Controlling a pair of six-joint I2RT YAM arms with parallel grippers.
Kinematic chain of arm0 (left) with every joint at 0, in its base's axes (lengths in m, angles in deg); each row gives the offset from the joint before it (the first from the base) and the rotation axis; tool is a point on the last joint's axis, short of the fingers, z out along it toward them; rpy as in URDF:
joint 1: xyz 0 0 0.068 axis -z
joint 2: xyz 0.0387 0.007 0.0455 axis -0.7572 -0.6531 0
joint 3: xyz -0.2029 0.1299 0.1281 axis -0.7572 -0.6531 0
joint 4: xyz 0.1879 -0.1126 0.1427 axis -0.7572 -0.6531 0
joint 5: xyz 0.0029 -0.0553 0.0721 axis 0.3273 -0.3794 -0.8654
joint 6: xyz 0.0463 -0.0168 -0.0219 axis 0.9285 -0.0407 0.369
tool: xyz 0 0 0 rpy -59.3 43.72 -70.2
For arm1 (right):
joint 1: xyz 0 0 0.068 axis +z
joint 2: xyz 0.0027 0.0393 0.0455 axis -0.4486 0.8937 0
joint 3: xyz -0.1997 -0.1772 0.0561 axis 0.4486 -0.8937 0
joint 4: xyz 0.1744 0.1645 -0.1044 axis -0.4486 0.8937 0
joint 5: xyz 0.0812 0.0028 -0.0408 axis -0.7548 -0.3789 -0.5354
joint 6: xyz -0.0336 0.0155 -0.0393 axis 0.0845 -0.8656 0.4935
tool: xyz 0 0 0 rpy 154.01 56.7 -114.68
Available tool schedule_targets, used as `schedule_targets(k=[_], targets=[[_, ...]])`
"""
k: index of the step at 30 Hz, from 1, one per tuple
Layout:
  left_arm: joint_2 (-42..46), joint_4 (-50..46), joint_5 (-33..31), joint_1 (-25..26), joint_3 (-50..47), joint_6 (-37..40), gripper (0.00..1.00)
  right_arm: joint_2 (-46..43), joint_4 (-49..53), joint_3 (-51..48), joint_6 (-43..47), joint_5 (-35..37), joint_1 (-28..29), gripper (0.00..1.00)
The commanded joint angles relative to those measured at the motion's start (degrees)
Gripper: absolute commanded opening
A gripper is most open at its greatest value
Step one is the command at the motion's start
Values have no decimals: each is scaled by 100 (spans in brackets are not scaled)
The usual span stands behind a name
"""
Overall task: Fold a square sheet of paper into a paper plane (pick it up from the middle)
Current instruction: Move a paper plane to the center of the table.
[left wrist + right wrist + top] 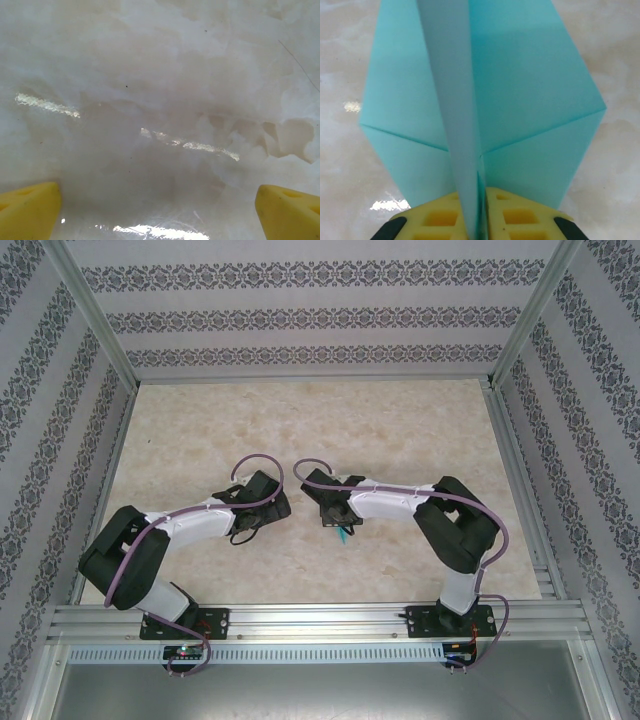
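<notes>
The right claw [481,202] is pinched narrow on the paper plane [530,90]. Its two yellow fingers [512,217] press from either side on the single raised centre fold, right at the paper's near end. From that grip the turquoise sheet spreads out into two flat wings, one on each side of the upright fold. Each wing carries one diagonal crease, both running to the middle. The wings narrow toward the far end, which runs off the top of the right wrist view. The pale marbled worktop [615,165] shows on both sides of the paper.

The left claw [160,210] stands wide. Its two yellow fingertips [27,210] sit at the two bottom corners of its own view, with bare, glossy worktop between and beyond them.

From above, there are two arms bolted to one metal rail [320,620] at the near edge. The left arm [190,520] and the right arm [400,502] both reach inward, their claws near each other over the middle of the worktop. There is one piece of paper, showing as a small turquoise sliver under the right claw. Beyond lies the open worktop, then the patterned walls [300,320].
</notes>
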Motion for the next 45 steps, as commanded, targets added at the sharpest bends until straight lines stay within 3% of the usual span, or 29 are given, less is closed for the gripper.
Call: schedule_targets(k=[1,9,15,22,29,36,45], targets=[[-7,69,67,-56,144,82,100,118,-120,9,-31,40,22,10],[142,3,122,-127,141,143,100,193,-442,-257,-45,73,9,10],[168,-28,186,-174,153,167,100,46,-599,-429,-87,175,20,17],[124,-55,222,-197,186,174,100,-153,-712,-556,-84,291,23,18],[100,-63,248,-207,190,161,100,-225,-854,-627,-69,329,23,7],[307,-164,266,-334,102,178,100,-350,-1062,-176,464,208,-122,5],[619,-274,335,-567,-84,214,100,379,-1443,628,865,-439,-739,5]])
